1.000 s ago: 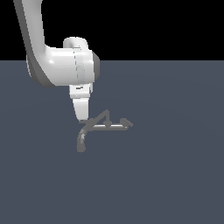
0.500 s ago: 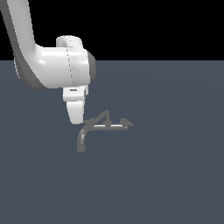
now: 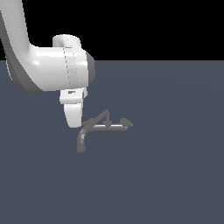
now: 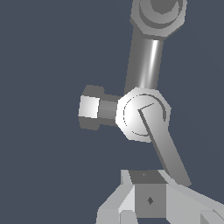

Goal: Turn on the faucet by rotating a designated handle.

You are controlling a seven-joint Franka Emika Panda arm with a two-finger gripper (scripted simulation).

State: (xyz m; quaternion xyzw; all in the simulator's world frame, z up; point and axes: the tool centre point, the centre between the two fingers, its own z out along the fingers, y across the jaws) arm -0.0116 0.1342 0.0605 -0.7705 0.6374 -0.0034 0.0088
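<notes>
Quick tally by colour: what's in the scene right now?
Dull-grey: 1, the faucet
White: 1, the robot arm with its claw
Total: 2

A small dull-grey faucet (image 3: 103, 127) is seen on a dark floor, its thick curved spout (image 3: 82, 139) bent downward, a shiny straight bar (image 3: 113, 126) and thin angled rods (image 3: 99, 117) attached.
</notes>
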